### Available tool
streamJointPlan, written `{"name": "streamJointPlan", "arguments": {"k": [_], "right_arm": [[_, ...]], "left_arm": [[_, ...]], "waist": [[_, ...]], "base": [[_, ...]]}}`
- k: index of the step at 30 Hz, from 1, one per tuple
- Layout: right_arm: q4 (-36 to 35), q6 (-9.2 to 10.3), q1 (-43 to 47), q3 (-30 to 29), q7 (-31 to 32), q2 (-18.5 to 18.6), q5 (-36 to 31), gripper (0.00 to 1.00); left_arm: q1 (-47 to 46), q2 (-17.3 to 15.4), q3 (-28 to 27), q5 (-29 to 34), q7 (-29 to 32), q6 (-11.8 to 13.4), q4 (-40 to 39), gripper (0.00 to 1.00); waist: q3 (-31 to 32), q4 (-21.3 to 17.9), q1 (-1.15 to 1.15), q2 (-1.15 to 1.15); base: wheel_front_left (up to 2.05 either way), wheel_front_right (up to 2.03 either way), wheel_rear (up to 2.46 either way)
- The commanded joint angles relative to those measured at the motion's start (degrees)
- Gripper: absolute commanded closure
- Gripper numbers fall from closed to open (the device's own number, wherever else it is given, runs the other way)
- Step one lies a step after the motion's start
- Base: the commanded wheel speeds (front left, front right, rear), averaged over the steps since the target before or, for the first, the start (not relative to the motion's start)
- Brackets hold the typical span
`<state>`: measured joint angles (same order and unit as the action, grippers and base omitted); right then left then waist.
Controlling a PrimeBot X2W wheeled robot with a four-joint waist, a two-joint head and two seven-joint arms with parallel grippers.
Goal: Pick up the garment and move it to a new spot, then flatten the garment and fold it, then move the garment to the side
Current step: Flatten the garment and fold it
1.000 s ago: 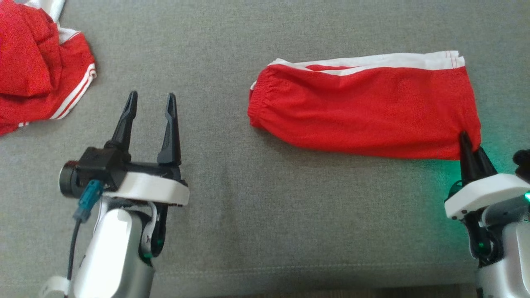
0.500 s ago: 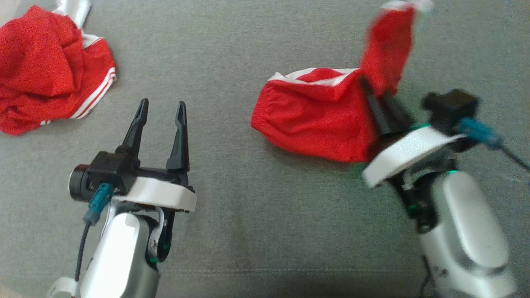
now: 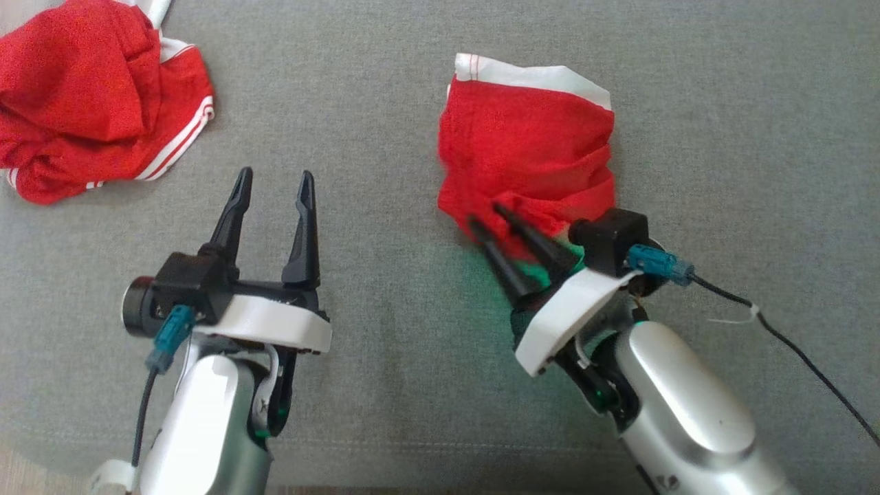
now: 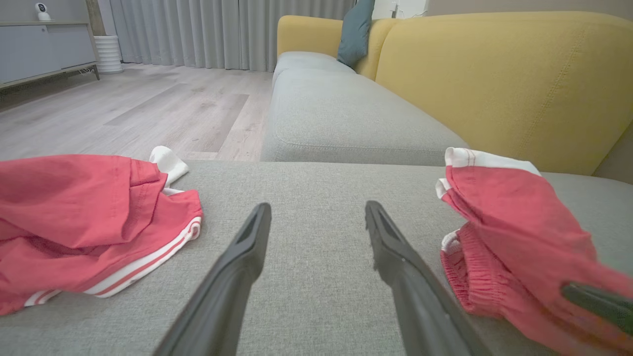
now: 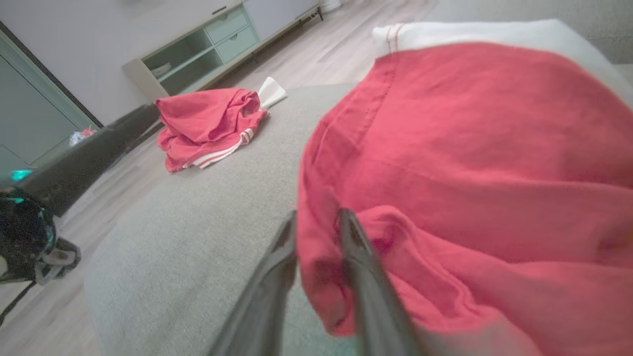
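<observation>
Slightly right of centre in the head view, the red shorts (image 3: 526, 158) are seen lying on the grey sofa seat (image 3: 385, 103). They are doubled over into a squat heap, with a white band (image 3: 536, 74) along the far edge and crumpled folds at the near edge. In the left wrist view the gathered elastic waistband (image 4: 462, 277) is seen in the bottom layer, beneath the folded-over upper layer.

The right gripper (image 3: 487, 214) is set at the near left corner of the shorts, its jaws laid over that crumpled edge and pointed up and to the left. The jaws are partly apart. In the right wrist view a fold of the red cloth is seen between them, touching both fingers (image 5: 366, 277), while the rest of the shorts is spread away to the right. Whether that fold is being pinched cannot be told. A green glow (image 3: 533, 275) is cast on the cloth and the seat at the base of the jaws, and a black cable (image 3: 790, 344) is trailed from the right wrist across the seat.

The left gripper (image 3: 275, 175) is held over bare seat, well apart from the shorts, with its jaws wide open. A second red garment with white stripes (image 3: 89, 103) is heaped at the far left of the seat, well apart from both grippers. A yellow backrest (image 4: 494, 74) is seen behind the seat in the left wrist view.
</observation>
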<state>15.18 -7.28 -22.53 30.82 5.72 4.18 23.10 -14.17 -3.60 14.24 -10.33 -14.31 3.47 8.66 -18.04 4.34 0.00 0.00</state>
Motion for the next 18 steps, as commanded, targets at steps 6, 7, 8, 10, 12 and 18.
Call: {"name": "streamJointPlan", "arguments": {"k": [6, 7, 8, 10, 12, 18], "right_arm": [[-6.53, -0.21, -2.15, 1.46, -8.48, -0.86, 0.0, 0.0], [-7.42, -0.21, -1.78, 0.59, -9.52, -0.43, -0.19, 0.0], [-8.23, -0.21, -1.27, -0.75, -10.34, 0.05, -0.51, 0.0], [-9.65, -0.21, 0.15, -4.5, -11.3, 0.99, -1.49, 0.0], [-11.07, -0.21, 1.97, -9.2, -11.68, 1.81, -2.69, 0.0], [-14.38, -0.21, 9.36, -22.9, -9.99, 3.36, -6.71, 0.0]], "left_arm": [[-0.69, -0.58, -1.74, -0.06, -0.69, 0.21, -1.47, 0.0], [-0.61, -0.61, -1.85, -0.01, -0.69, 0.27, -1.47, 0.0], [-0.52, -0.66, -1.96, 0.04, -0.69, 0.32, -1.48, 0.0], [-0.27, -0.79, -2.16, 0.19, -0.69, 0.46, -1.58, 0.0], [0.01, -0.96, -2.35, 0.36, -0.69, 0.61, -1.77, 0.0], [1.38, -1.78, -2.99, 0.56, -0.69, 0.99, -2.18, 0.0]], "waist": [[0.29, -0.51, 0.0, 0.0], [0.45, -0.65, 0.0, 0.0], [0.66, -0.82, 0.0, 0.0], [1.13, -1.21, 0.0, 0.0], [1.63, -1.62, 0.0, 0.0], [3.47, -3.01, 0.0, 0.0]], "base": [[0.0, 0.0, 0.0], [0.0, 0.0, 0.0], [0.0, 0.0, 0.0], [0.0, 0.0, 0.0], [0.0, 0.0, 0.0], [0.0, 0.0, 0.0]]}}
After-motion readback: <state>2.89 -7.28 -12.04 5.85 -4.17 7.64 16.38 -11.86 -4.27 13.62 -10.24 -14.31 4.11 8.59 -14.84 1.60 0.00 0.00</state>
